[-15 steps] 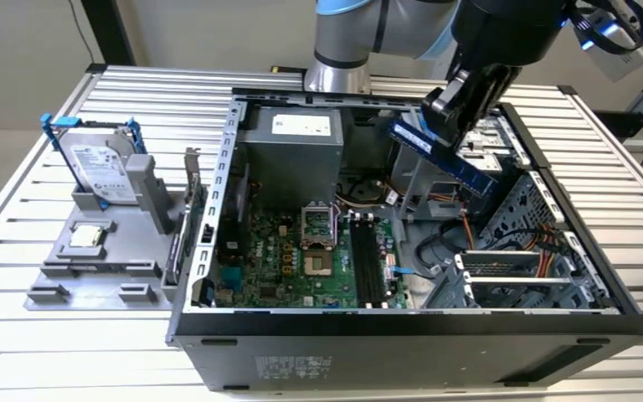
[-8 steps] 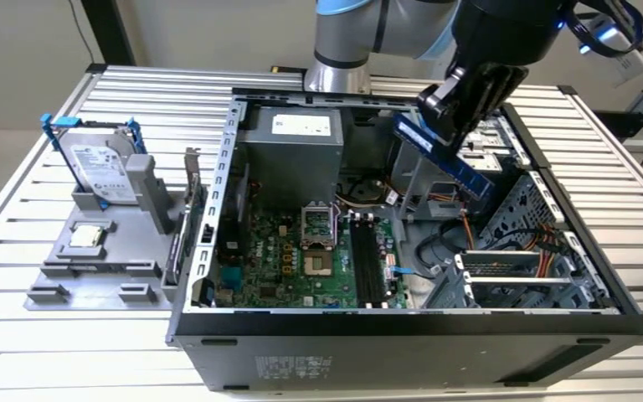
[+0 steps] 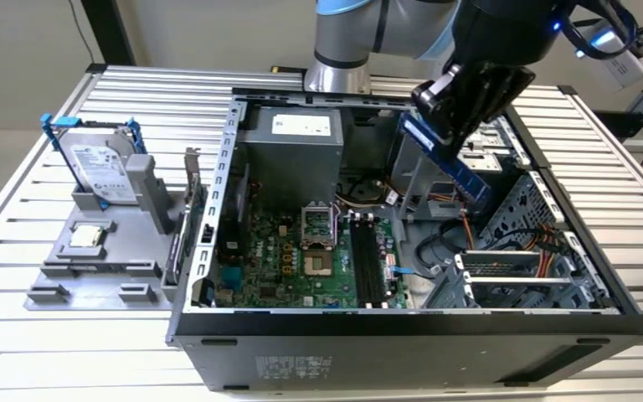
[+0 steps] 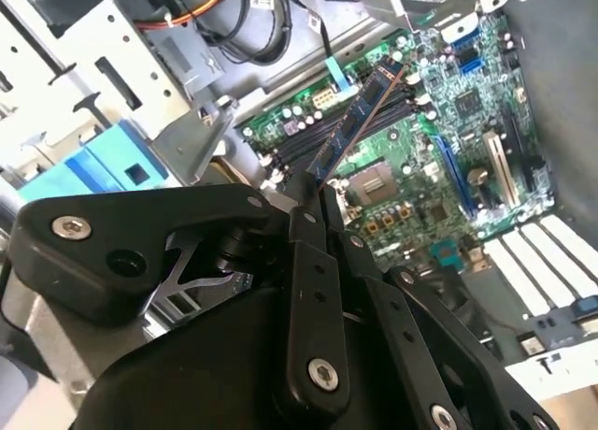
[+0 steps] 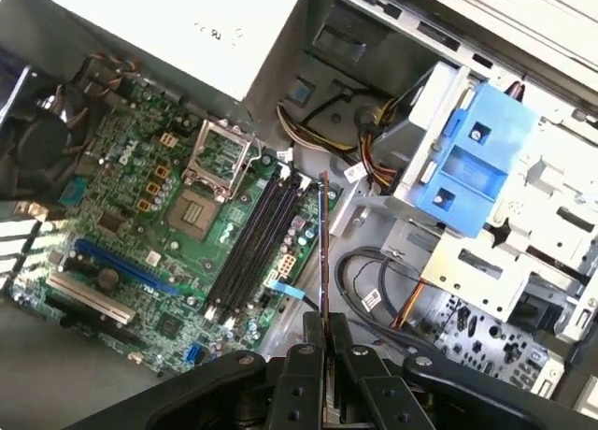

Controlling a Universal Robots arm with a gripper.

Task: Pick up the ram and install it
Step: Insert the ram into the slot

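My gripper is shut on the ram, a long thin blue-faced stick that hangs tilted above the open computer case. In both wrist views the ram juts out from between the closed black fingers, and in the first wrist view it is seen edge-on. The black memory slots lie on the green motherboard below. The ram is held in the air beside them, over the case floor, touching nothing.
A silver hard drive in a blue frame and a small square processor chip rest on a grey holder at the exterior view's left. Inside the case are the grey power supply, a blue drive bracket, cables and metal drive cages.
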